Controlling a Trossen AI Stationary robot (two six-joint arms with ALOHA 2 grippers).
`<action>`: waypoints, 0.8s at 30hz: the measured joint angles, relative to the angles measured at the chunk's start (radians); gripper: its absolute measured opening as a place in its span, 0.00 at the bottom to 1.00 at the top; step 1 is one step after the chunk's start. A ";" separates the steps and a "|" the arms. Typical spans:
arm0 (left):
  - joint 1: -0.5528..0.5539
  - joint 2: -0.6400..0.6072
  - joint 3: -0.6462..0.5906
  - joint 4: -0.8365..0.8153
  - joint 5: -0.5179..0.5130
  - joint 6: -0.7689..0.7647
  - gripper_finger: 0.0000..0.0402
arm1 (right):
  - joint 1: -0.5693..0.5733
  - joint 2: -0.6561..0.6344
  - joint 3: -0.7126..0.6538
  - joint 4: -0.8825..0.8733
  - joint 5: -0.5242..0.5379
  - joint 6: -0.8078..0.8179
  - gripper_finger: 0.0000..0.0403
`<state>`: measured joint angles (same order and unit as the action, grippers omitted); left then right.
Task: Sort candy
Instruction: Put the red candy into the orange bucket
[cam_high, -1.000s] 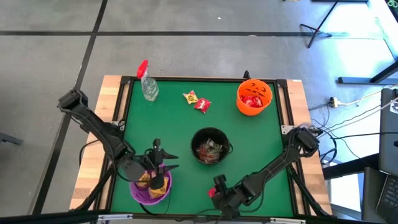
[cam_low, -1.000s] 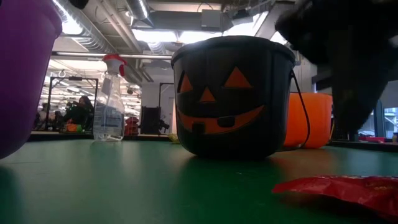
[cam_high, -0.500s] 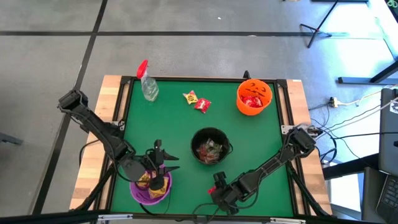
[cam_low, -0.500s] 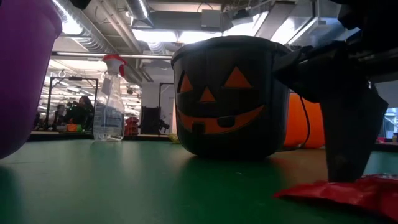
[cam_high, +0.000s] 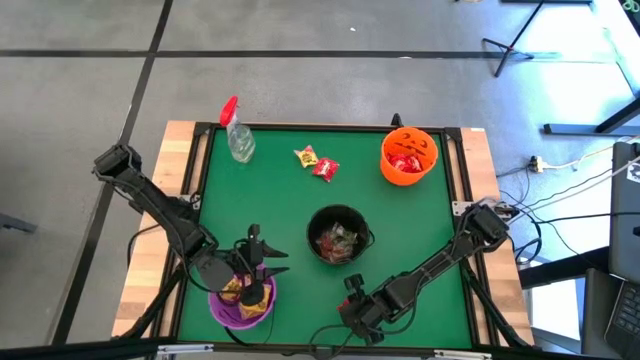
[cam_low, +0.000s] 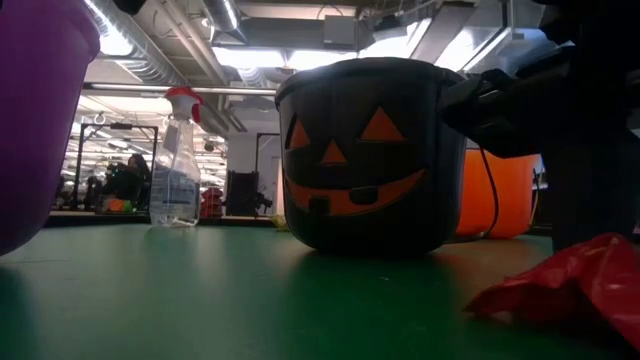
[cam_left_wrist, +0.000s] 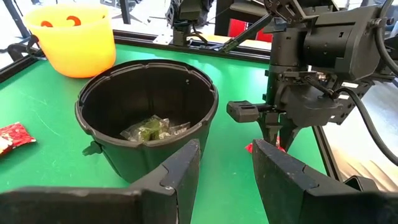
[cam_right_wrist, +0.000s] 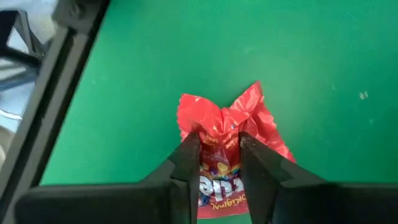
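high view straight down, low view table-level — both share the black bucket (cam_high: 339, 235) (cam_low: 372, 155).

red candy packet (cam_low: 575, 292) cut off at low view's edge; purple bowl (cam_low: 35, 110) likewise cropped.

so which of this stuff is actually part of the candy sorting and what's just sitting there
Part of the job:
- red candy packet pinched in the right gripper
- two loose candies on the green table
- black bucket, orange bucket, purple bowl
- left gripper, above the purple bowl

Just lying about:
- spray bottle
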<state>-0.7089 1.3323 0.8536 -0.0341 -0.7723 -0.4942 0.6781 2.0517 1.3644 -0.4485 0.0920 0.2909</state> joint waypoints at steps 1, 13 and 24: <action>0.000 0.000 0.000 0.000 0.000 0.000 0.34 | 0.000 -0.007 -0.001 -0.009 -0.002 -0.001 0.21; 0.003 0.000 0.000 0.001 0.000 0.007 0.34 | 0.002 -0.131 -0.004 -0.096 0.034 -0.007 0.24; 0.004 0.000 0.000 0.002 0.000 0.007 0.34 | 0.002 -0.287 -0.002 -0.074 0.082 -0.095 0.24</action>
<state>-0.7052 1.3319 0.8536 -0.0326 -0.7727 -0.4876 0.6804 1.7651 1.3620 -0.5221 0.1745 0.1964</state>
